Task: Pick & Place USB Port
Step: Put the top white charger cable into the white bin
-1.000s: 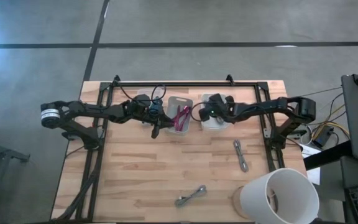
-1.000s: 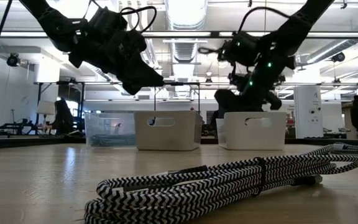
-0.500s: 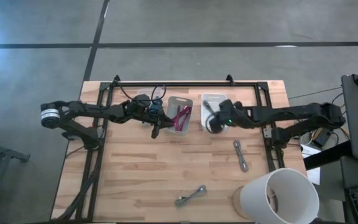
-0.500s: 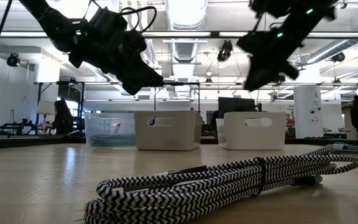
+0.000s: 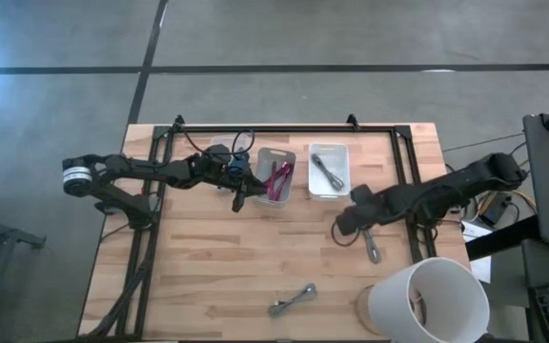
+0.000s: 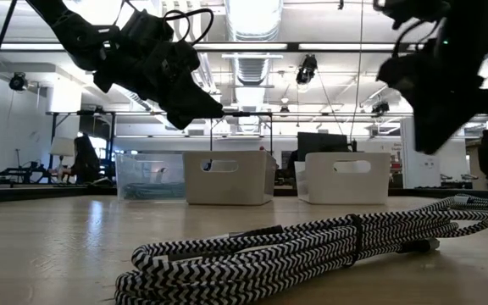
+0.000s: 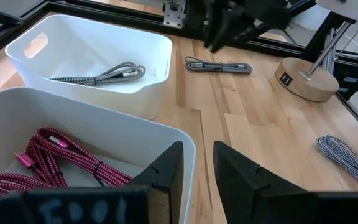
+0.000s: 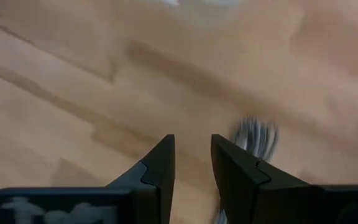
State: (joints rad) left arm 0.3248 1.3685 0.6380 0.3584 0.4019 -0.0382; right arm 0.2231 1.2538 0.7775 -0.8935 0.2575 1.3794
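Hovering over bare wood just beside grey cable point(image 5: 369, 237): right gripper point(image 5: 342, 225), fingers a narrow gap apart, nothing held. Parked at edge of bin point(image 5: 276, 174) with pink cable point(image 5: 280, 177): left gripper point(image 5: 238, 200), fingers a narrow gap apart, empty. Lying in second bin point(image 5: 328, 171): striped cable point(image 5: 327, 171). Resting near front edge of table point(image 5: 208, 267): another cable point(image 5: 293, 299), well apart from both grippers. Standing at front right corner: lamp point(image 5: 427, 300).
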